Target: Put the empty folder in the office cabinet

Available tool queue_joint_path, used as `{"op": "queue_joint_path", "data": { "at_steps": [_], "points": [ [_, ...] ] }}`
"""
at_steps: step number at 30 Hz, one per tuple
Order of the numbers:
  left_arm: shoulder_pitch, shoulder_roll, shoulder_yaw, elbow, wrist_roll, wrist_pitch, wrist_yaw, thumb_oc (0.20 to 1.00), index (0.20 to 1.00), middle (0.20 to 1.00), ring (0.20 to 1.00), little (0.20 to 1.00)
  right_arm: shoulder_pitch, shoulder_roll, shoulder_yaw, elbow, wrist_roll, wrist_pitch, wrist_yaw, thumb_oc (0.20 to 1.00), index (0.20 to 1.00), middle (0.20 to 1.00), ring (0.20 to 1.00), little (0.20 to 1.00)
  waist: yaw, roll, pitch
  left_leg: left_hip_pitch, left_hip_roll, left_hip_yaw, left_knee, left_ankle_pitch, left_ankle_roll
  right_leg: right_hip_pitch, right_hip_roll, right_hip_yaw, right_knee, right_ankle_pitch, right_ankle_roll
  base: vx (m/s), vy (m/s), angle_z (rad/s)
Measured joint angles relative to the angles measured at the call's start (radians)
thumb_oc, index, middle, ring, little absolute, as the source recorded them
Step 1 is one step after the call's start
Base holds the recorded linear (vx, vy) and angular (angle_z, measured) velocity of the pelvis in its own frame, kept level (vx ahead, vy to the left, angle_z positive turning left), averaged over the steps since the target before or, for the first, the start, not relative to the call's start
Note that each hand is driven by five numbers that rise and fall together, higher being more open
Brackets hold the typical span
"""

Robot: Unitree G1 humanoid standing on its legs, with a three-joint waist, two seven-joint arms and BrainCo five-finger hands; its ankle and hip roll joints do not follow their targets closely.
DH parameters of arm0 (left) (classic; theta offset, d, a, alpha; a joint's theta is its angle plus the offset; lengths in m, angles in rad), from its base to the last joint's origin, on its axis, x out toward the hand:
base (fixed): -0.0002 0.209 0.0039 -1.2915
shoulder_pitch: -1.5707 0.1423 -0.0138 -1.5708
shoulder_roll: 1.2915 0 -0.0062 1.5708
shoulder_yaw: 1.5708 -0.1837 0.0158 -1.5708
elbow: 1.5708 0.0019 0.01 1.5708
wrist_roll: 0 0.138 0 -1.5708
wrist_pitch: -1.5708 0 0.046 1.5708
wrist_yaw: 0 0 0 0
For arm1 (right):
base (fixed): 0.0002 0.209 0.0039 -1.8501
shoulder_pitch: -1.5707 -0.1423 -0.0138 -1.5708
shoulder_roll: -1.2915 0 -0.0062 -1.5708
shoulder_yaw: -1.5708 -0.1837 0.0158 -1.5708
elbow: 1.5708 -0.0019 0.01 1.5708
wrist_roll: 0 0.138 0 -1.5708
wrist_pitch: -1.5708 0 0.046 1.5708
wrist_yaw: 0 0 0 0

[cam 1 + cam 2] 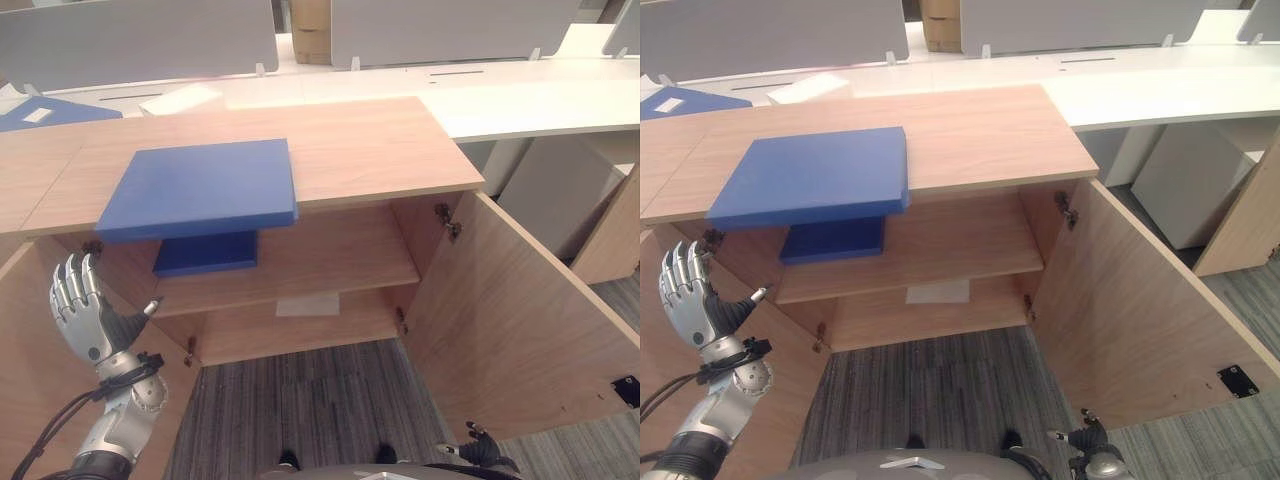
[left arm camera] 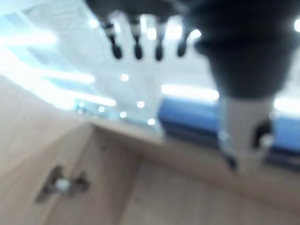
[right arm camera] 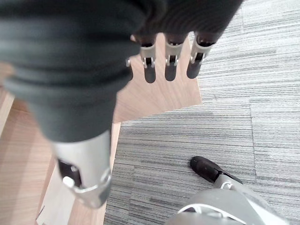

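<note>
A blue folder [image 1: 205, 188] lies flat on top of the wooden cabinet [image 1: 380, 150], and its front edge juts out past the cabinet's edge. A second, darker blue folder [image 1: 205, 253] lies on the upper shelf just below it. My left hand [image 1: 85, 315] is raised in front of the cabinet's left side, below the overhanging folder, fingers straight and holding nothing. In the left wrist view its fingertips [image 2: 136, 49] point down in the picture, to the left of the folder. My right hand [image 1: 482, 450] hangs low by the right door, fingers [image 3: 171, 65] relaxed and empty.
Both cabinet doors stand open: the right door [image 1: 520, 320] swings far out and the left door [image 1: 30, 350] is beside my left arm. A white sheet [image 1: 307, 304] lies on the lower shelf. Another blue folder [image 1: 45, 112] and white desks [image 1: 520, 100] are behind.
</note>
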Motion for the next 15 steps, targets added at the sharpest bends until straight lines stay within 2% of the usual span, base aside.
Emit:
{"op": "queue_joint_path", "data": {
  "at_steps": [4,11,15],
  "points": [
    [-0.015,0.057,-0.004,0.0,0.034,-0.015,0.001,1.0,1.0,1.0,1.0,1.0,0.01,0.002,0.0,0.0,0.0,0.0,-0.001,1.0,1.0,1.0,1.0,1.0,-0.011,-0.006,-0.008,0.009,0.0,0.007,0.0,-0.003,0.001,0.005,-0.001,0.008,0.0,0.0,0.0,0.02,0.017,-0.05],
    [-0.076,0.06,-0.019,0.037,0.049,-0.03,-0.006,1.0,1.0,1.0,1.0,1.0,0.032,0.001,-0.004,-0.021,0.0,0.0,-0.004,1.0,1.0,1.0,1.0,1.0,-0.062,0.001,-0.024,0.011,-0.006,0.023,0.0,-0.006,0.003,-0.004,-0.004,0.026,0.0,0.003,0.004,0.04,0.042,-0.06],
    [-0.121,0.06,-0.027,0.091,0.05,-0.04,-0.018,1.0,1.0,1.0,1.0,1.0,0.049,0.0,-0.03,-0.038,0.0,-0.001,-0.004,1.0,1.0,1.0,1.0,1.0,-0.07,0.01,-0.027,0.016,-0.008,0.042,0.0,-0.006,0.001,-0.008,-0.005,0.045,0.001,0.007,0.009,0.04,0.049,-0.15]
  ]
}}
